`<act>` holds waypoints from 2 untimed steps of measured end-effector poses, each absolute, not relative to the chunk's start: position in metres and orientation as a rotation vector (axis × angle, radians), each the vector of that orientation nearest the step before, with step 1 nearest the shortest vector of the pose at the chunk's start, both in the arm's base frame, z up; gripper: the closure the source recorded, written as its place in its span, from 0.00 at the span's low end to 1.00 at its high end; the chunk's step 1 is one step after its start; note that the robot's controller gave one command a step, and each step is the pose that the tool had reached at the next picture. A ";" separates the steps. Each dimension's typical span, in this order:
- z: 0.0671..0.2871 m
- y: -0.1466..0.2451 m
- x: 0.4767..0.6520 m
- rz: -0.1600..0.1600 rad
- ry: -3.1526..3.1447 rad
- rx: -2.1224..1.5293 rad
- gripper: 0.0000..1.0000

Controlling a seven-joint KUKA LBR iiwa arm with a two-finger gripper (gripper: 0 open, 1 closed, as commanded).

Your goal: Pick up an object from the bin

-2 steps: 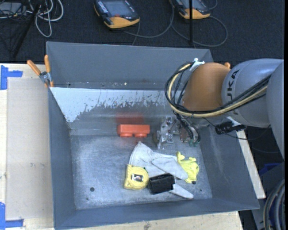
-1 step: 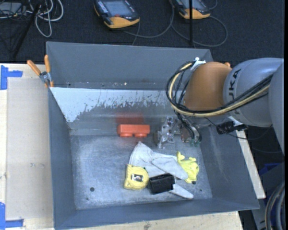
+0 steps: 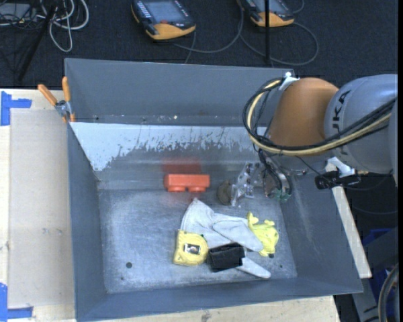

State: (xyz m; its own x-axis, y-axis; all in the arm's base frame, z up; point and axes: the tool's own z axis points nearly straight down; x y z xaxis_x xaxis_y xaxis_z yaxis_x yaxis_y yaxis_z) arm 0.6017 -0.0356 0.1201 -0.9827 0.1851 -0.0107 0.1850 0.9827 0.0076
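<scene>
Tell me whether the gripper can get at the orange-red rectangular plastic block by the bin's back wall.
Probably yes. The orange-red rectangular plastic block lies alone with nothing on it. The gripper hangs close beside it, with only a small brown round thing between them.

The arm (image 3: 366,113) reaches in from three o'clock, its pale grey link lying close to level and pointing toward nine. At its end the wrist turns downward under a rounded orange cover (image 3: 299,113). Black and yellow cables (image 3: 254,116) loop around the cover's nine o'clock side and sweep back along the link. Below the cover, toward seven o'clock from it, hangs the gripper (image 3: 250,186). It points down, a small cluster of metal and wiring, at about four o'clock from the middle of the scene.
</scene>
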 end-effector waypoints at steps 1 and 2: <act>0.137 -0.044 0.551 0.000 3.144 0.049 0.00; 0.137 -0.044 0.551 0.000 3.143 0.049 0.00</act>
State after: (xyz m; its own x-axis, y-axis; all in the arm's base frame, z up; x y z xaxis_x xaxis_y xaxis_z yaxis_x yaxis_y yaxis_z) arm 0.5514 -0.0439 0.1367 -0.9995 0.0311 0.0017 0.0311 0.9995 0.0002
